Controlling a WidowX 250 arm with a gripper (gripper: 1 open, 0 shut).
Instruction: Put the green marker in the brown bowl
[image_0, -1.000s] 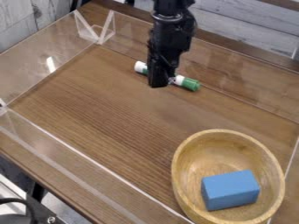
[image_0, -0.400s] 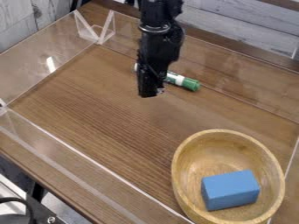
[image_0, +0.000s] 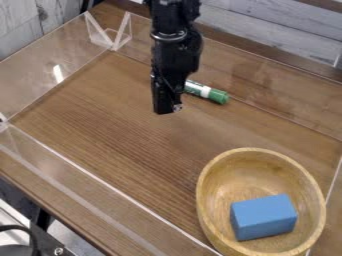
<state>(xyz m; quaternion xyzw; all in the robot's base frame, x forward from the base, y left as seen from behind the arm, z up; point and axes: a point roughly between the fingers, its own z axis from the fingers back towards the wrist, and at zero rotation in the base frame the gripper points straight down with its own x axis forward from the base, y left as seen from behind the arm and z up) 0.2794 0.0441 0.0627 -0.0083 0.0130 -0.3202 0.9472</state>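
Camera view: one scene is seen from above and in front, at a slant.
Table (image_0: 120, 150): a brown wood-grain surface is shown, with fine lines running along its length.
Clear walls (image_0: 40, 60): the tabletop is fenced by low transparent panels, glossy and reflective, seen at the left and far sides.
Brown bowl (image_0: 214, 180): a wide, round, shallow bowl of light tan wood with a thick rim is placed at the near right corner, well apart from the arm.
Robot arm (image_0: 171, 40): a black, blocky arm is lowered from the top edge, pointing down at the table.
Blue block (image_0: 262, 216): a matte rectangular block is lodged inside the bowl, toward its near side.
Gripper (image_0: 164, 106): its jaws are clenched together, nothing is gripped, and the tip is held low over the wood.
Green marker (image_0: 207, 93): a short green and white barrel with a dark green cap is laid flat on the table, just beside the gripper on its right and slightly farther back; its left end is hidden behind the arm.
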